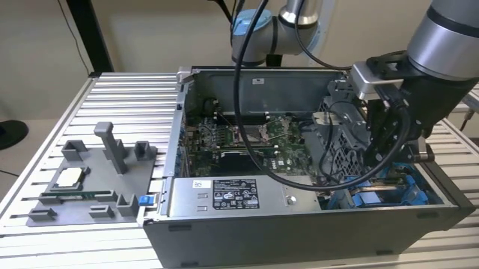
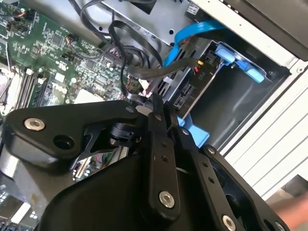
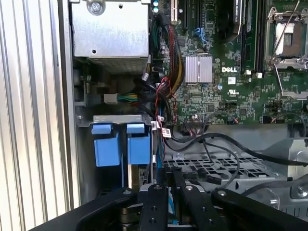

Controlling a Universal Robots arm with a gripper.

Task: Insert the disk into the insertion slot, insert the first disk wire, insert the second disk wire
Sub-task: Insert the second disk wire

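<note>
1. Presently the gripper (image 2: 155, 102) is down inside the computer case, to the exterior view's right of the power-supply box (image 1: 224, 196). Its fingertips are pressed close together. You cannot tell whether a connector is pinched between them.
2. The disk (image 2: 188, 90) appears to sit in the insertion slot (image 3: 118, 118), on the far side of the gripper from the power-supply box. Its blue carrier frame (image 2: 195, 134) lies just beside the fingertips. Full seating cannot be confirmed.
3. Risk, snagging: black wires (image 2: 120, 43) loop right at the fingertips. Any sideways travel could hook a loop and drag it or its plug.
4. Risk, misalignment: a plug that meets the disk's connector edge tilted could jam or bend contacts. The black fingers hide much of that edge, so judge alignment with care.
5. Risk, crowding: the blue flat cable (image 2: 192, 31) arches over the slot and could be pushed or trapped.
6. Risk, arm cable: the arm's own black cable (image 1: 241, 106) hangs over the motherboard (image 1: 247, 143), beyond the power-supply box, and could catch on parts there.
7. Markings: the power-supply box carries a white printed label. The motherboard carries white lettering and small stickers. None is transcribed here.
</note>
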